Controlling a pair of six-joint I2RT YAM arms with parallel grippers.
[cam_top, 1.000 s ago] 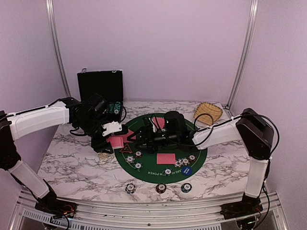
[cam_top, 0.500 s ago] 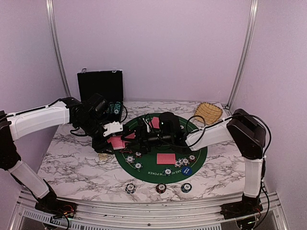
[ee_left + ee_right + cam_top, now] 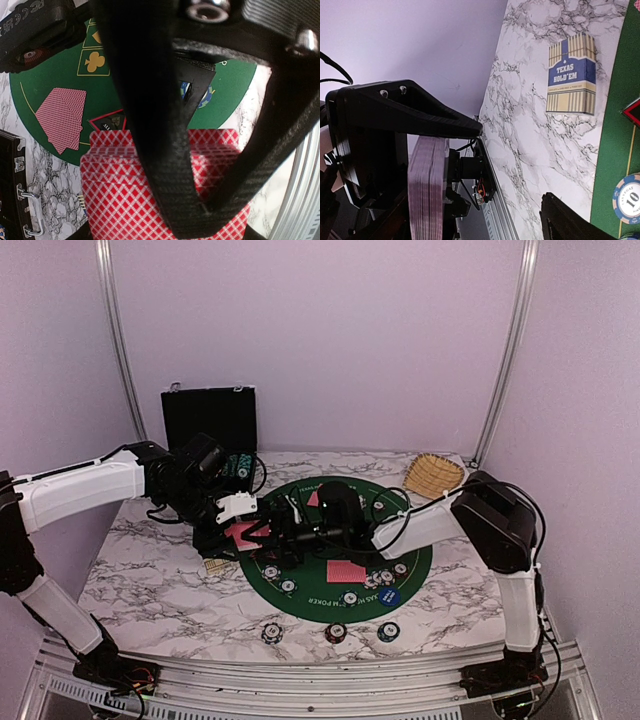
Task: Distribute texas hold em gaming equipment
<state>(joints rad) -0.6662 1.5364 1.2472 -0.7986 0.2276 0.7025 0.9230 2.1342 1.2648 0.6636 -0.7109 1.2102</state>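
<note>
My left gripper (image 3: 236, 531) (image 3: 192, 220) is shut on a deck of red-backed playing cards (image 3: 243, 534) (image 3: 115, 200), held above the left rim of the round green mat (image 3: 415, 565). My right gripper (image 3: 274, 532) (image 3: 470, 227) stands open right beside that deck, which appears edge-on (image 3: 426, 190) in the right wrist view; one finger (image 3: 570, 220) shows at the bottom. More cards lie on the mat (image 3: 345, 571) (image 3: 61, 119), by the red-black triangle marker (image 3: 107, 121). Striped chips (image 3: 288, 586) and a blue button (image 3: 389, 595) rest on the mat. Three chips (image 3: 336, 632) lie near the front edge.
A black hinged case (image 3: 210, 418) stands open at the back left. A wicker basket (image 3: 433, 475) sits at the back right. A striped card box (image 3: 215, 565) (image 3: 571, 75) lies on the marble left of the mat.
My right arm has reached leftward across the mat until its open fingers are beside the deck. The left arm has held the deck almost still.
</note>
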